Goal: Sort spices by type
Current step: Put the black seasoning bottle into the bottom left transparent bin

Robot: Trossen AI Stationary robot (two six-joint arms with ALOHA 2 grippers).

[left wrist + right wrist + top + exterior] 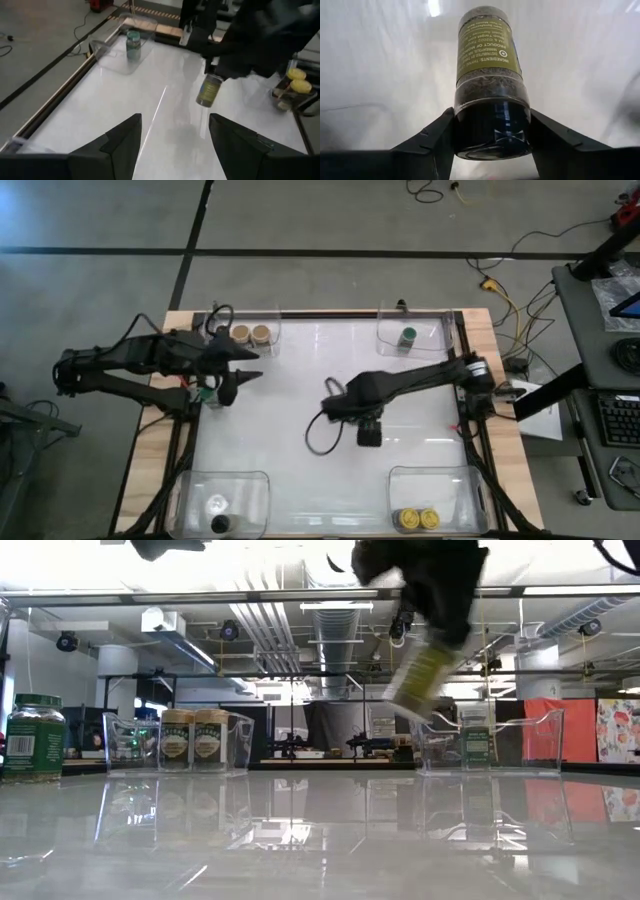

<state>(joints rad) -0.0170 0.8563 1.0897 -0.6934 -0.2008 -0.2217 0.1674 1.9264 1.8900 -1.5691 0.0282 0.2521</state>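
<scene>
High view: right pincer [369, 432] grips black-lidded jar [489, 75] mid-table, clear of tubs.

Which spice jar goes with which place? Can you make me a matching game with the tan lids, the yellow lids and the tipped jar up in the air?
Things:
1. two small tan-lidded spice jars
2. two small yellow-lidded spice jars
3. tilted black-lidded spice jar with an olive label

Places:
A. gripped by the right end effector, lifted off the white table
B. in the clear plastic tub at the top-left corner of the high view
C. in the clear plastic tub at the bottom-right corner of the high view

Pairs: 1-B, 2-C, 3-A
</scene>
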